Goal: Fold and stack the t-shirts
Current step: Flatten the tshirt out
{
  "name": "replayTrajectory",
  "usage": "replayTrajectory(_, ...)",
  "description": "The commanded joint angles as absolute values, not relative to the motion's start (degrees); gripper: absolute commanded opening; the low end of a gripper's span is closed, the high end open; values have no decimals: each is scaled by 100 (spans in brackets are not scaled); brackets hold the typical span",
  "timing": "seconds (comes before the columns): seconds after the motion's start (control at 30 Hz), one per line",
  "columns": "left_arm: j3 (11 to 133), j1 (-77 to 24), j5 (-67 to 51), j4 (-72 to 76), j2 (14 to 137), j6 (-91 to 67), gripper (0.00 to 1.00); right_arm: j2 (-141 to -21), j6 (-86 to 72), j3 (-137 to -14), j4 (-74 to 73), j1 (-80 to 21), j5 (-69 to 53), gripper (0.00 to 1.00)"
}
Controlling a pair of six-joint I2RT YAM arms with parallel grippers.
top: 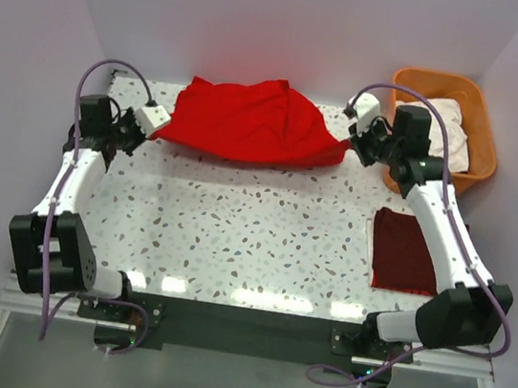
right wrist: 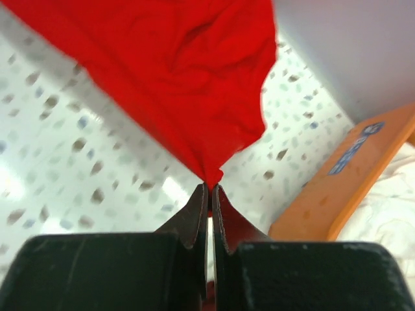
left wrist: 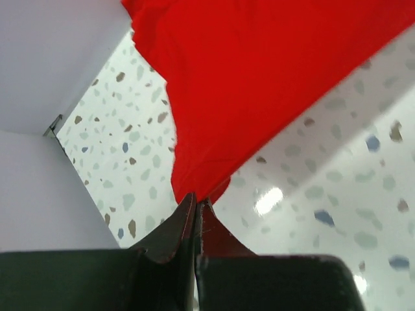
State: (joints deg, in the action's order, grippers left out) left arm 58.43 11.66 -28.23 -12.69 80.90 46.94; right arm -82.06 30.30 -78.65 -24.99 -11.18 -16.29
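Note:
A bright red t-shirt (top: 250,120) is stretched across the back of the table, held up between both grippers. My left gripper (top: 166,129) is shut on its left corner; in the left wrist view the fingertips (left wrist: 196,202) pinch the red t-shirt (left wrist: 259,78), which hangs above the table. My right gripper (top: 349,147) is shut on the right corner, and its tips (right wrist: 210,188) clamp a point of the red t-shirt (right wrist: 181,78). A dark maroon t-shirt (top: 404,250) lies folded flat at the right, partly under the right arm. White t-shirts (top: 452,125) lie crumpled in the tub.
An orange plastic tub (top: 478,109) stands at the back right corner, just behind the right gripper, and its rim (right wrist: 343,188) shows in the right wrist view. The speckled table (top: 235,229) is walled at the back and on both sides.

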Motion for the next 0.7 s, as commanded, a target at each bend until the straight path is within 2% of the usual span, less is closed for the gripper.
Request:
replayTrajectory(0.0,6030,1248,-2953,-3167,7480,6069,0,-7158,3577,-7597,-4363,-1169,-2452,0)
replayTrajectory(0.07,5776,1265,-2927,-4090,7243,6659,0,-6796,3839,-7192,-4788,-1396,-2513,0)
replayTrajectory(0.27,4713,1354,-2848,-4921,6418,7777,1,-5477,4699,-5969,-5992,-2484,-2829,0)
replayTrajectory(0.3,4607,1362,-2804,-4974,6346,7891,4,-5423,4824,-5916,-6325,-2609,-2943,9)
replayTrajectory(0.33,4527,1406,-2717,-4966,6276,7919,9,-5405,4930,-5950,-6467,-2715,-2988,43)
replayTrajectory(0.37,4474,1458,-2707,-4983,6275,7945,22,-5440,5070,-6002,-6582,-2785,-3040,58)
replayTrajectory(0.4,4500,1529,-2733,-5088,6319,7989,30,-5493,5028,-6133,-6496,-2786,-3041,69)
replayTrajectory(0.43,4648,1660,-2838,-5132,6424,7981,57,-5658,4557,-6187,-6260,-2786,-2702,83)
replayTrajectory(0.47,4754,1705,-2900,-5202,6503,7928,72,-5799,4370,-6231,-6006,-2777,-2533,84)
replayTrajectory(0.5,4868,1731,-2953,-5229,6591,7780,77,-5957,4238,-6388,-5690,-2777,-2340,84)
replayTrajectory(0.67,5597,1749,-3480,-4932,7267,6910,77,-7407,3483,-7048,-5160,-2611,-1873,64)
